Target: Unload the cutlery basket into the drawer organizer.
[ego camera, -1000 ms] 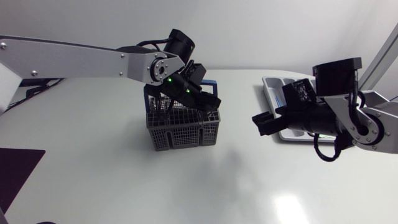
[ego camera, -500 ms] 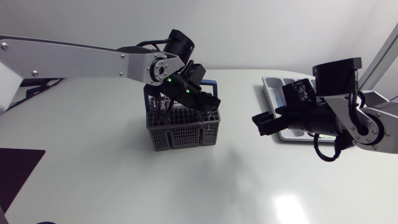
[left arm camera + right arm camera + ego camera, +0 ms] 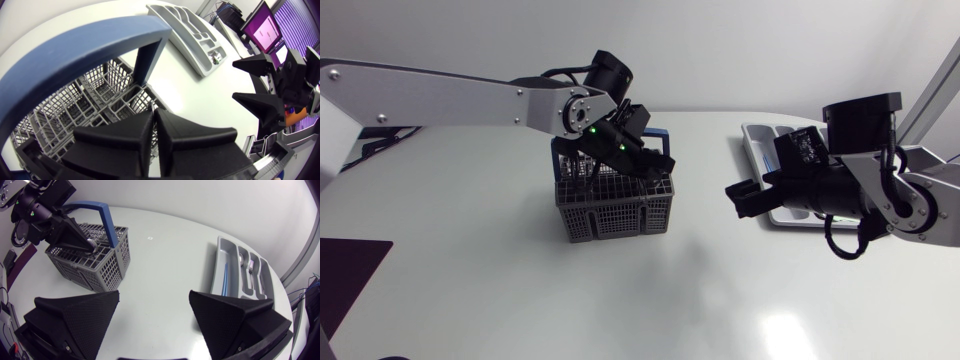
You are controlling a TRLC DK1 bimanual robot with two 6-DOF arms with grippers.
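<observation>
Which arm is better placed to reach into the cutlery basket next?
Left. The left gripper is just above the basket; the right gripper hangs open over the table near the organizer, apart from the basket.

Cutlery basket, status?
Left gripper shut, just above the cutlery basket. Right gripper open, near the drawer organizer. No obstacle seen between them.

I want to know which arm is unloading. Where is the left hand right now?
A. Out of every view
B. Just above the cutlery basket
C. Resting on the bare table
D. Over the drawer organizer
B: the left hand is just above the cutlery basket beside its blue handle; the drawer organizer lies apart from it.
</observation>
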